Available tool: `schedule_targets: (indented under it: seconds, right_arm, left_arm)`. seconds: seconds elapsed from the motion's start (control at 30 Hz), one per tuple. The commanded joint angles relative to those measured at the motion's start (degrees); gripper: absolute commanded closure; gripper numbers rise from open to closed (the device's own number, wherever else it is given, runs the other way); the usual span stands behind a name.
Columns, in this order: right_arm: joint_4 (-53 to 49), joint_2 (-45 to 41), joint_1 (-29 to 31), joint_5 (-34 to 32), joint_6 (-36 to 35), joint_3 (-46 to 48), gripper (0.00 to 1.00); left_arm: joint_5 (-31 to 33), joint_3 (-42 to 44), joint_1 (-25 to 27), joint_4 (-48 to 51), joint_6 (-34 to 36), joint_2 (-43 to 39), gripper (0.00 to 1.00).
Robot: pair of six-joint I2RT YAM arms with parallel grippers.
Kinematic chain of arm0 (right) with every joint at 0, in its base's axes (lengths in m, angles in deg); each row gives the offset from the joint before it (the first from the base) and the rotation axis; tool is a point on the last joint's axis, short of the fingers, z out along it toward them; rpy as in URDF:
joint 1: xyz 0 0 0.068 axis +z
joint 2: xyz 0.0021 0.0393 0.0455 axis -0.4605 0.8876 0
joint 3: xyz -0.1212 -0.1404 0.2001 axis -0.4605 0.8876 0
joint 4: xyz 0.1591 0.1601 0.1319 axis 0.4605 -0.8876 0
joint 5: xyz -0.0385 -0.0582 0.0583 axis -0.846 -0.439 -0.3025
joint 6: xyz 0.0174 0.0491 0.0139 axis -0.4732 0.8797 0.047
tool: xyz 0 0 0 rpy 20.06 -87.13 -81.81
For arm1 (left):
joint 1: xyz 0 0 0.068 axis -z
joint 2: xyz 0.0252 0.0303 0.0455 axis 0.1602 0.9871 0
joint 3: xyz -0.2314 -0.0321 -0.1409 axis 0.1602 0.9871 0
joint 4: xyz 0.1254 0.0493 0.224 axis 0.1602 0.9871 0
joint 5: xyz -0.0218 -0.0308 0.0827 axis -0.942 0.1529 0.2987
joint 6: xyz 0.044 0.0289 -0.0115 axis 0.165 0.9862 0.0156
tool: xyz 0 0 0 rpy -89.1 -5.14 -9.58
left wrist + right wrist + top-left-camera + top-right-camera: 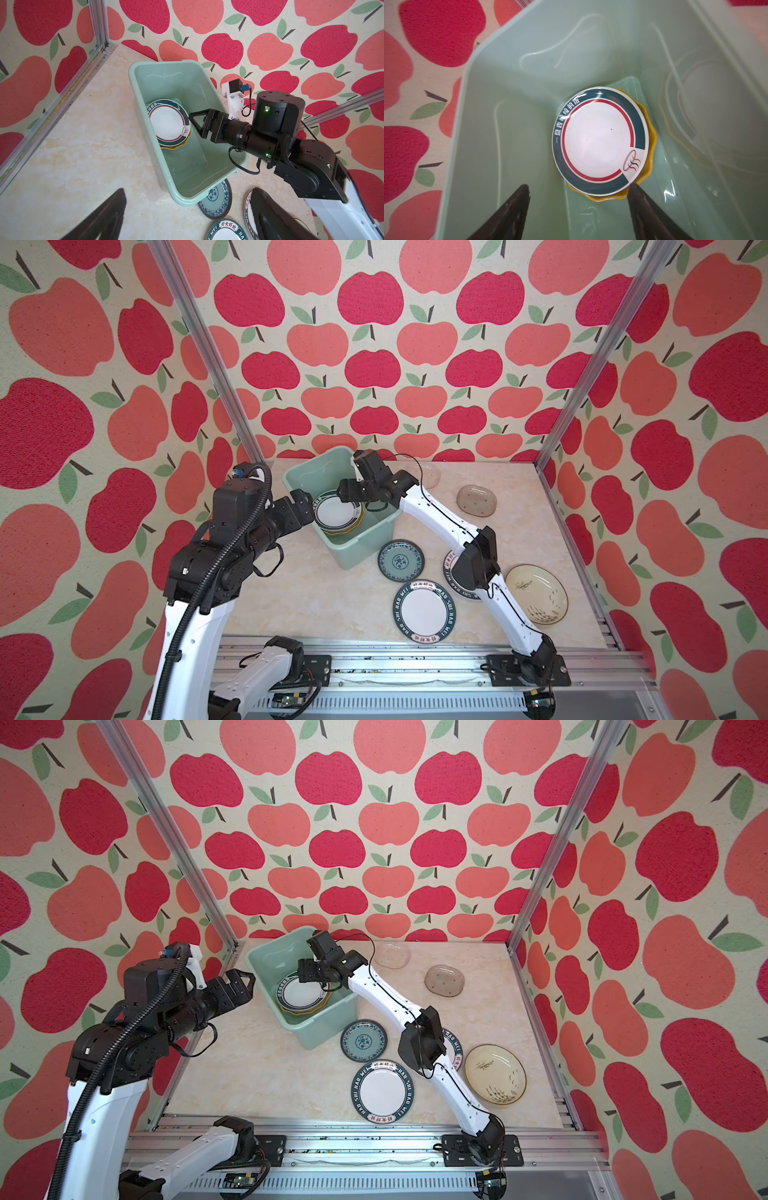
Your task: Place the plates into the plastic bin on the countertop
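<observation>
The mint-green plastic bin (300, 472) stands at the back of the countertop (307, 601). Inside it a white plate with a dark green rim (598, 139) lies on a yellow scalloped plate (648, 168). My right gripper (579, 187) hangs open inside the bin just above these two, nothing between its fingers; the left wrist view shows it as well (196, 126). My left gripper (245, 986) is open and empty, left of the bin and above its rim. On the countertop lie a teal patterned plate (400, 560), a white lettered plate (424, 611), and a second lettered plate (451, 578) partly under my right arm.
A cream plate (536, 593) lies at the right front. A smoky glass oval dish (476, 499) and a clear glass dish (430, 473) sit at the back right. Aluminium rails (415, 659) edge the front, and apple-patterned walls close in the other sides.
</observation>
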Motion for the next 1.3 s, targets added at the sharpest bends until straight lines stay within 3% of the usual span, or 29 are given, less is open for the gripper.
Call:
schedule_targets:
  seconds: [0.0, 0.13, 0.3, 0.43, 0.67, 0.83, 0.97, 1.27]
  right_arm:
    - [-1.73, -7.81, -0.14, 4.99, -6.97, -0.48, 0.23]
    - [-7.16, -16.87, -2.15, 11.37, -10.55, 5.73, 0.25]
    - [-6.83, -33.48, -8.10, 20.87, -9.64, 26.07, 0.27]
    - [-5.94, -46.92, -14.32, 24.10, -9.30, 43.82, 0.27]
    - [-5.73, -64.60, -29.02, 27.40, -8.69, 68.29, 0.27]
    - [-6.53, -68.63, -40.02, 26.74, -9.80, 77.94, 0.27]
    - [-6.51, -67.00, -46.89, 26.07, -11.41, 83.05, 0.27]
    - [-8.94, -58.02, -50.12, 16.77, -18.64, 85.51, 0.23]
  left_arm:
    - [-3.75, -4.00, -0.33, 4.19, 0.06, -0.22, 0.04]
    - [-10.49, -7.45, -0.33, 6.78, -2.16, 0.49, 0.04]
    - [-20.71, -10.30, 0.78, 8.25, -4.54, 3.09, 0.06]
    - [-17.81, -10.14, 6.93, 6.37, -6.84, 4.93, 0.06]
    - [-6.40, -13.94, 26.10, 2.77, -10.56, 17.50, 0.06]
    - [-0.82, -15.79, 34.21, 0.13, -16.30, 27.01, 0.06]
    - [0.26, -17.09, 37.30, -1.46, -20.48, 33.55, 0.06]
    - [-5.10, -17.93, 38.13, -2.72, -23.76, 47.34, 0.06]
